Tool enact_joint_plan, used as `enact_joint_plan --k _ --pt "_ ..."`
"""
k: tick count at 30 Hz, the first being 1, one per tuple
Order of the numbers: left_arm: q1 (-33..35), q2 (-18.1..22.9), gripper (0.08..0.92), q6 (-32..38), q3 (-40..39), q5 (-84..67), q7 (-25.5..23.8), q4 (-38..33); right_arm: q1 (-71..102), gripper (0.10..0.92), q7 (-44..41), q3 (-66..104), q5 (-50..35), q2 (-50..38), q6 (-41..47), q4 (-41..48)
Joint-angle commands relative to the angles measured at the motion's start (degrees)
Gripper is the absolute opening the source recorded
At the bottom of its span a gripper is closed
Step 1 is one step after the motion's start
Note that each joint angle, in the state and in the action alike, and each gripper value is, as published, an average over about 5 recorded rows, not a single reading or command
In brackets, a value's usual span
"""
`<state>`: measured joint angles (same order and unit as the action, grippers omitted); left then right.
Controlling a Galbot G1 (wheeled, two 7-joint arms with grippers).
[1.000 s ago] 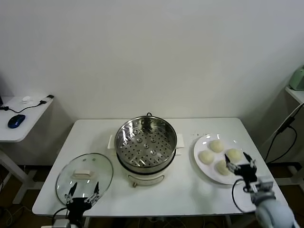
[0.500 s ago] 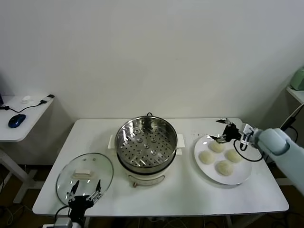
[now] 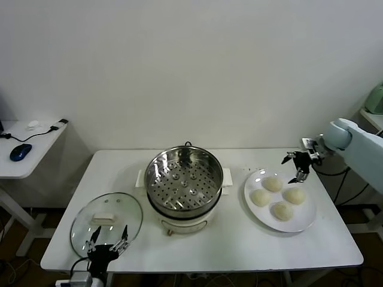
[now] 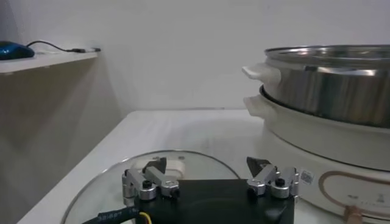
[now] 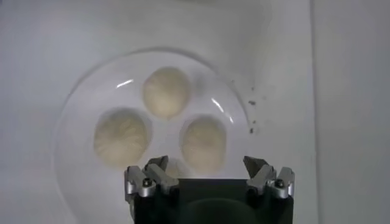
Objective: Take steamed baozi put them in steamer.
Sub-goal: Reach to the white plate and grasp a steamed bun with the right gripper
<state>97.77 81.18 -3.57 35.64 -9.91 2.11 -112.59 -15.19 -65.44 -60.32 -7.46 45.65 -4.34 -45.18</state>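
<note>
Four pale baozi (image 3: 273, 184) lie on a white plate (image 3: 302, 222) at the table's right. The steel steamer (image 3: 182, 179) stands open and empty at the table's middle on its white base. My right gripper (image 3: 296, 165) is open and empty, held in the air above the plate's far right edge. In the right wrist view it (image 5: 206, 164) looks down on three baozi (image 5: 166, 91) on the plate (image 5: 73, 122); the fourth is hidden under it. My left gripper (image 3: 108, 246) is open and empty, parked at the table's front left edge.
A round glass lid (image 3: 106, 218) with a white handle lies flat at the front left, just beyond my left gripper (image 4: 207, 164); the left wrist view shows the lid (image 4: 116, 182) and the steamer's side (image 4: 329, 85). A side table with a blue mouse (image 3: 20, 152) stands left.
My right arm has swung from the plate's near edge to above its far right edge, fingers still open and empty. The left arm and all baozi have stayed put.
</note>
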Motion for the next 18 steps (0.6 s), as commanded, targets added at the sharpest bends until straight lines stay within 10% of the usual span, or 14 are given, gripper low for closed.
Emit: enact_joint_plan --k 1,18 --pt "-0.2 0.1 0.823 0.2 -0.1 0.0 0.0 0.8 1.6 0.823 -1.5 -2.6 0.1 9.6 -1.0 13.5" --pt "0.4 0.2 0.823 1.1 -0.6 0.3 0.0 1.6 8.6 0.823 2.4 9.7 14.1 19.1 -1.6 24.3"
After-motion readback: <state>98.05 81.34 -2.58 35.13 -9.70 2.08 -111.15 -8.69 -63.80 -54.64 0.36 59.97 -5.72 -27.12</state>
